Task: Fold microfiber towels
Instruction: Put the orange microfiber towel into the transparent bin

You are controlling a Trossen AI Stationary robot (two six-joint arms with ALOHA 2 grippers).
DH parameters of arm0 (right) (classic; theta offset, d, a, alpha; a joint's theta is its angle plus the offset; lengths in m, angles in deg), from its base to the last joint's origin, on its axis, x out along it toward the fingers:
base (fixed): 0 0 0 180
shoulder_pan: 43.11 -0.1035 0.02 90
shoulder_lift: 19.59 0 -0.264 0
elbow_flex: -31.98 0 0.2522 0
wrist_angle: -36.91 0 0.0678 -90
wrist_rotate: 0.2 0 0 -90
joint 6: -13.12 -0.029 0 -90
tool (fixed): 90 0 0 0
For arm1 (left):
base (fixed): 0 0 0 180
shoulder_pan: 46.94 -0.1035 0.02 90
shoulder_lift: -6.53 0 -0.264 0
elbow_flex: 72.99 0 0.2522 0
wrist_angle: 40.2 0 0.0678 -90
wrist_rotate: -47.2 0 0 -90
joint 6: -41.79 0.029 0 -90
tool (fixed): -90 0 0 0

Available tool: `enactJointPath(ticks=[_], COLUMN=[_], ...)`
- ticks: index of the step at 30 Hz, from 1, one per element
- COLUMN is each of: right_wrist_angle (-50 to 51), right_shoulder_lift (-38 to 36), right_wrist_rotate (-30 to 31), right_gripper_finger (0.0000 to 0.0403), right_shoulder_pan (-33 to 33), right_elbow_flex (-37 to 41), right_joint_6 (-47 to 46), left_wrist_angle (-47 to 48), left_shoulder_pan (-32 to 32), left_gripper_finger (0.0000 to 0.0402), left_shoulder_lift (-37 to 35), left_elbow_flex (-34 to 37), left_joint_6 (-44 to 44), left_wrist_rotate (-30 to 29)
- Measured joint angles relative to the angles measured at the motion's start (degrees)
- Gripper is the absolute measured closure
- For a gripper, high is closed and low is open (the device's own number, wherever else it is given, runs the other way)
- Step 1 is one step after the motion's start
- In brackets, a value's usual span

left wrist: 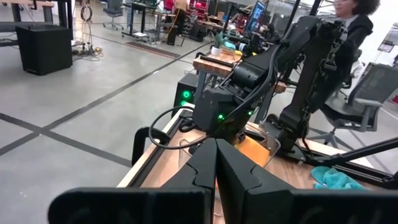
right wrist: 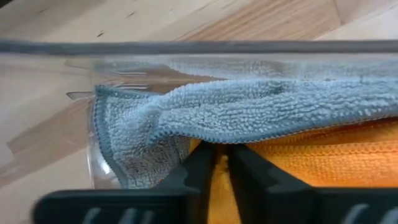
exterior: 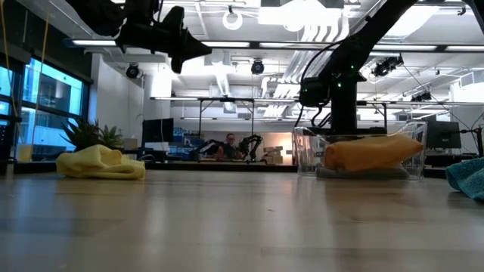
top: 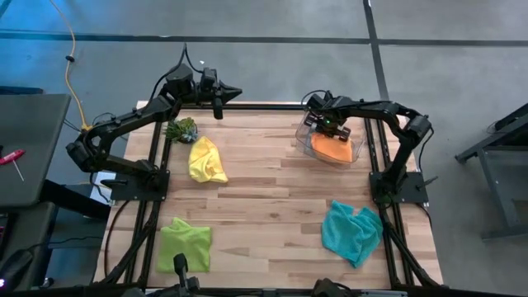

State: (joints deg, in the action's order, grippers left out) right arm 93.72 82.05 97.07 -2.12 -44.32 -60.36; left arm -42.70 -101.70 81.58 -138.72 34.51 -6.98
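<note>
A clear bin [top: 307, 142] at the table's far right holds an orange towel [top: 333, 148] that lies on a grey towel [right wrist: 249, 109]. My right gripper [right wrist: 224, 155] reaches down into the bin and is shut on the orange towel [right wrist: 298, 165]. A crumpled yellow towel [top: 206, 161] lies at the far left, a lime green towel [top: 185, 245] at the near left and a teal towel [top: 352, 233] at the near right. My left gripper [top: 235, 93] hovers shut above the table's far edge, pointing level toward the right arm, with nothing in it. My right gripper pinches a bit of the orange towel's upper surface [right wrist: 219, 171] between its two fingers, close to where the grey towel's edge overlaps it. The fingers come from above, pointing down into the bin. The towel still lies in the bin on the grey one.
A small green spiky plant [top: 181, 129] stands at the far left beside the yellow towel. The bin's clear walls [exterior: 302, 155] surround my right gripper. Bare wood lies open across the table's middle [top: 272, 194]. A person shows in the room beyond the table.
</note>
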Motion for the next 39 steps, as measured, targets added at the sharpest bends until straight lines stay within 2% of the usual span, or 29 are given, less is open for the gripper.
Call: enactJointPath(ticks=[3,11,23,39], right_wrist_angle=[0.2,1.2,4.7,6.4], right_shoulder_lift=[0.0,-1.0,-8.4,-9.9], right_wrist_rotate=[0.0,0.0,0.9,-4.3], right_gripper_finger=[0.0397,0.0401,0.0402,0.0403], right_shoulder_pan=[0.0,-0.5,-1.0,-3.7], right_elbow_flex=[0.0,0.0,0.0,0.0], right_joint_6=[0.6,2.7,6.0,13.7], left_wrist_angle=[0.3,1.4,1.7,1.8], left_shoulder_pan=[0.0,0.0,0.0,0.0], left_gripper_finger=[0.0401,0.0401,0.0401,0.0401], left_shoulder_lift=[0.0,0.0,0.0,0.0], left_elbow_flex=[0.0,0.0,0.0,0.0], left_joint_6=[0.0,0.0,0.0,0.0], left_wrist_rotate=[0.0,0.0,0.0,0.0])
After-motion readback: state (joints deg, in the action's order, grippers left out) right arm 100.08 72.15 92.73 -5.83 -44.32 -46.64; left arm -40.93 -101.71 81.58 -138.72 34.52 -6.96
